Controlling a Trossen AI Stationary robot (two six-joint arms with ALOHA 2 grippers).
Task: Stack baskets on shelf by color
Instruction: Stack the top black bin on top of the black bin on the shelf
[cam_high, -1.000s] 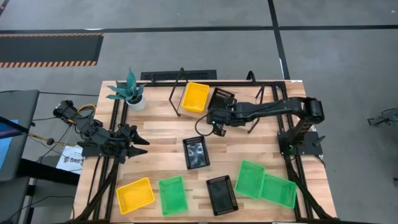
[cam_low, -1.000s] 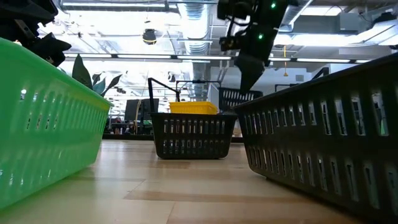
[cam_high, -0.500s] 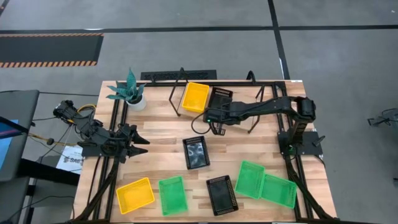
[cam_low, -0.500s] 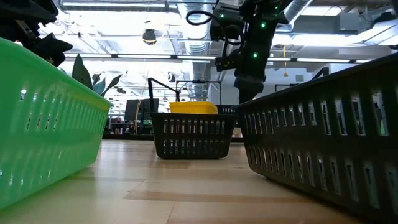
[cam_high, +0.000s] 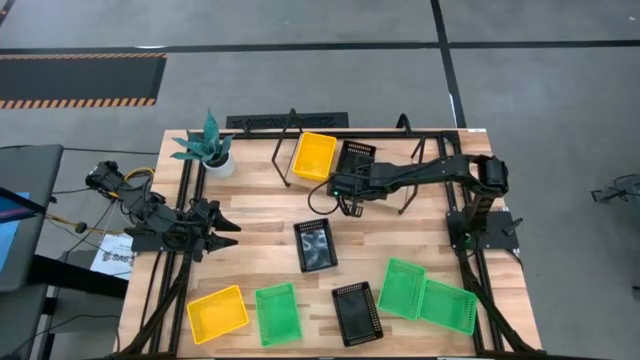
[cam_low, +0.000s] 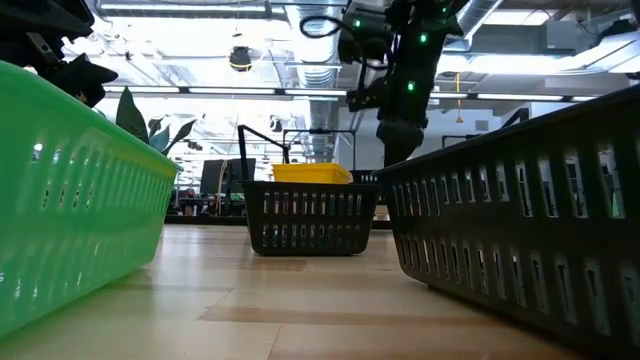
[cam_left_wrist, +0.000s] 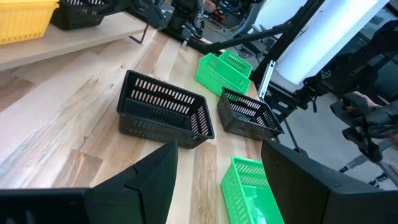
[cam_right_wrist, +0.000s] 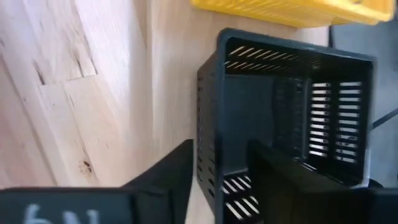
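High view, starting at the table's (cam_high: 250, 215) near edge: a yellow plastic mesh basket (cam_high: 217, 313), a green mesh basket (cam_high: 277, 313) and a black mesh basket (cam_high: 357, 313) lie in a loose row. Two more green mesh baskets (cam_high: 401, 288) (cam_high: 447, 305) sit side by side and touching towards the near right corner. None of these has shifted since a second ago.

Mid-table, a second black mesh basket (cam_high: 316, 245) lies alone with bare wood all round it (the widest free stretch is to its right). The left pincer (cam_high: 225, 232) waits at the left edge, its fingers spread wide around nothing.

Farther back, the light wooden shelf on black wire legs (cam_left_wrist: 74, 40) carries a yellow mesh basket (cam_high: 315, 155) and, just beside it, a third black mesh basket (cam_high: 355, 160). A second ago that black basket hung tilted in the right pincer (cam_right_wrist: 221, 158); now it sits square on the board. The pincer's fingers have parted and straddle the basket's near wall with a gap on each side. The shelf's right part is bare, crossed above by the right arm.

A small potted plant (cam_high: 208, 150) stands at the far left corner.
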